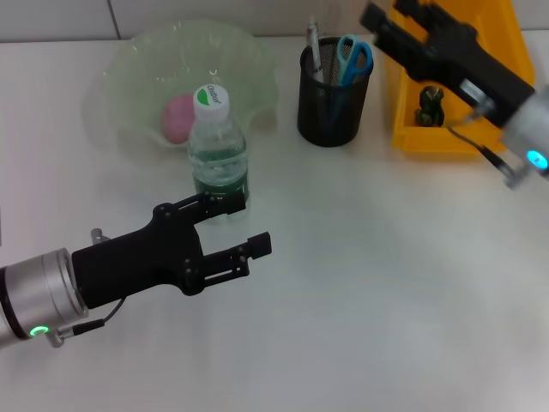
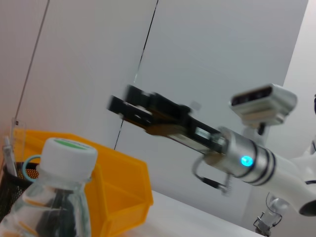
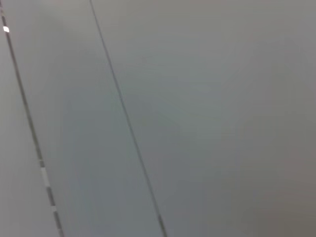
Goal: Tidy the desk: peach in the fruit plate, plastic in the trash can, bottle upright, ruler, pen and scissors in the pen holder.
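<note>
The bottle (image 1: 219, 146) was clear with a white cap (image 1: 211, 99) bearing a green mark, and a green label band near its base. The peach (image 1: 178, 117) was pink, lying in a pale translucent green plate (image 1: 249, 64). The holder (image 1: 333, 107) was black mesh; the scissors (image 1: 353, 58) in it had teal handles, the pen (image 1: 314, 47) was grey. The bin (image 1: 506, 34) was bright yellow-orange. Both grippers, left (image 1: 236, 225) and right (image 1: 388, 19), were black on silver wrists. The table (image 1: 386, 283) was white.
</note>
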`<state>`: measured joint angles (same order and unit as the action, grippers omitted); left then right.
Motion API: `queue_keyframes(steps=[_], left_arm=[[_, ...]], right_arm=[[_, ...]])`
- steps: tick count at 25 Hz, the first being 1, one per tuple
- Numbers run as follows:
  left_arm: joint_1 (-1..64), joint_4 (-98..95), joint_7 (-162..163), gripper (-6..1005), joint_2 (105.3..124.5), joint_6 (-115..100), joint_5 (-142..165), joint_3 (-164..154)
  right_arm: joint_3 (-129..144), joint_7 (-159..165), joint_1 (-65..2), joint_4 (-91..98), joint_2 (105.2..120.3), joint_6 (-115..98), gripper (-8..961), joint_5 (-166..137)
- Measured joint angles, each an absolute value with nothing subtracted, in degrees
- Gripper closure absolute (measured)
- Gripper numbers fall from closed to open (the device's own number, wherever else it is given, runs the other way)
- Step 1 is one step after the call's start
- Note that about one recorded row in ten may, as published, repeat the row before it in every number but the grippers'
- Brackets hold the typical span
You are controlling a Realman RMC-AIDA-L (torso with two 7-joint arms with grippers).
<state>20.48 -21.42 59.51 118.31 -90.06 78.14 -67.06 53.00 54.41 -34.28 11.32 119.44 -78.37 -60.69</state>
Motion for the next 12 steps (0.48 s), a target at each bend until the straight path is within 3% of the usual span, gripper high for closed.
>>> queue_keyframes(steps=[7,10,12], left_arm=[[18.56,-21.62,58.8,244,117.16,-91.97,78.58,-66.45],[17.91,-21.63,57.98,244,116.23,-92.99,78.68,-66.77],[17.02,-21.6,56.83,244,114.88,-95.11,79.52,-67.14]], right_arm=[[52.86,57.66,-18.64,24.05,118.34,-97.78,165,-73.73],[52.55,57.88,-16.08,26.55,117.48,-102.76,161,-79.59],[52.26,57.94,-14.64,27.77,115.96,-109.01,159,-88.91]])
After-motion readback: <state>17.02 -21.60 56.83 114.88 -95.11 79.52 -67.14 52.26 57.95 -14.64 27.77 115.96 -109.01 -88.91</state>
